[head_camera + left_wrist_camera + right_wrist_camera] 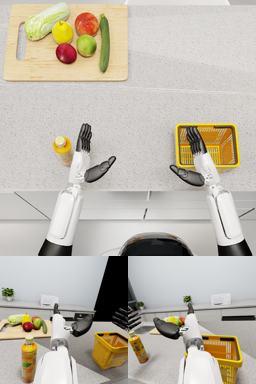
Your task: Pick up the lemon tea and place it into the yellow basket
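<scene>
Both hands, left (86, 157) and right (196, 159), hover released over speckled grey counter (150, 110) (kitchen behind); yellow basket (231, 145) holds nothing, lemon tea (63, 150) upright.

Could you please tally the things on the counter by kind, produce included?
Produce on the cutting board: 6 (cabbage, yellow pear, peach, green apple, red apple, cucumber)
Cutting board: 1
Lemon tea: 1
Yellow basket: 1
Total: 9
</scene>
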